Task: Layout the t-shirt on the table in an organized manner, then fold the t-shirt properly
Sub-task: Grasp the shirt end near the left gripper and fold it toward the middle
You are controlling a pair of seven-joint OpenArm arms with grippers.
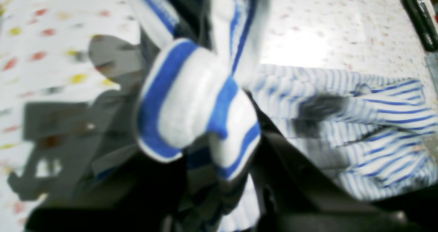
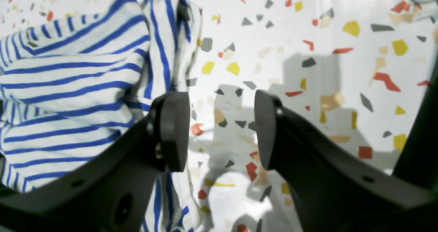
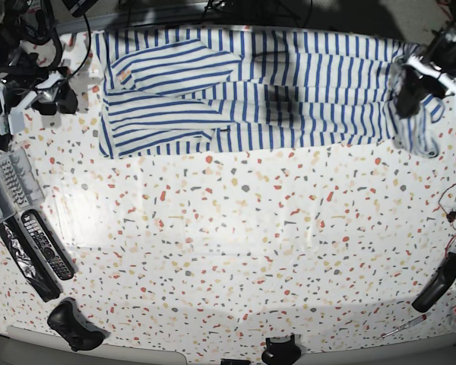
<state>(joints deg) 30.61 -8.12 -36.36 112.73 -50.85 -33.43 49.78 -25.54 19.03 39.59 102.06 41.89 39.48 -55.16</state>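
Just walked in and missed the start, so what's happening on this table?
A two-armed robot is working on a striped t-shirt that lies stretched along the far edge of the speckled table. The left gripper is shut on a bunch of the shirt's cloth at one end, lifting it off the table. The right gripper is open and holds nothing, poised over bare tabletop just beside the shirt's other end. One sleeve area looks folded over; the shirt is not yet neatly folded.
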